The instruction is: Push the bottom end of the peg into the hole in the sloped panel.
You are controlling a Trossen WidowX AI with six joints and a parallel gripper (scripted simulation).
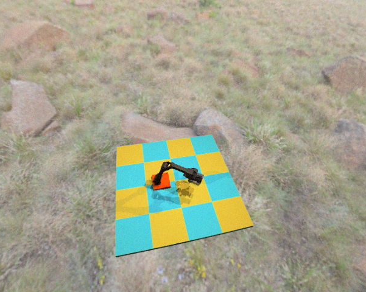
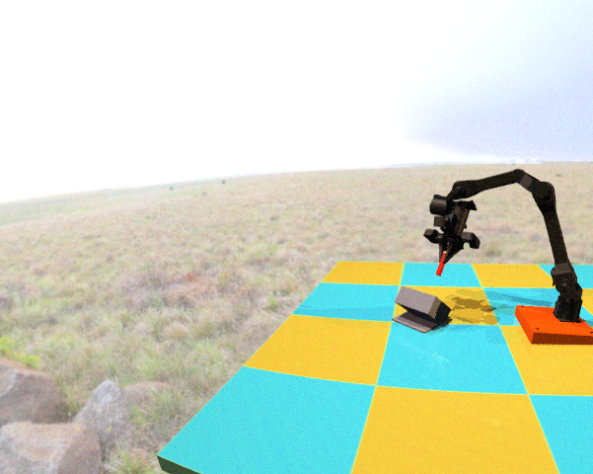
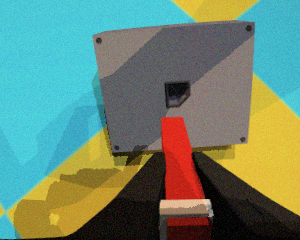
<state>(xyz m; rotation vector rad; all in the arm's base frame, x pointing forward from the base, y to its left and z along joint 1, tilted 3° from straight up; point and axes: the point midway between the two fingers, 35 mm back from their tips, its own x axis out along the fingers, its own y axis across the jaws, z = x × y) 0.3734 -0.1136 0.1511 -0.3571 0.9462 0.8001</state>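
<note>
The hand (image 2: 445, 253) is clamped on the red peg (image 2: 441, 265), which sits between the two dark fingers and projects forward and downward from them. In the exterior view the peg hangs in the air, well above the checkered worktop (image 2: 327, 347) and above the grey sloped panel (image 2: 419, 307), touching neither. The peg is tilted rather than vertical; this appears deliberate, since the panel face leans and the hole's axis leans with it.

In the wrist view the panel fills the upper middle of the frame nearly square-on, and the free end of the peg points just below the dark hole (image 3: 177, 92). The peg's long axis runs close to a line through the hole, slightly offset toward the lower edge. The peg shows flat faces, and the hole outline looks angular, though it is too small to confirm the exact shape or whether the flats match.

Assessment: the grasp is done, and the arm (image 2: 510, 179) is in the alignment stage ahead of insertion. The grip high on the peg leaves the lower length free to enter the hole. Remaining risk is a small lateral or rotational mismatch catching the rim.
</note>
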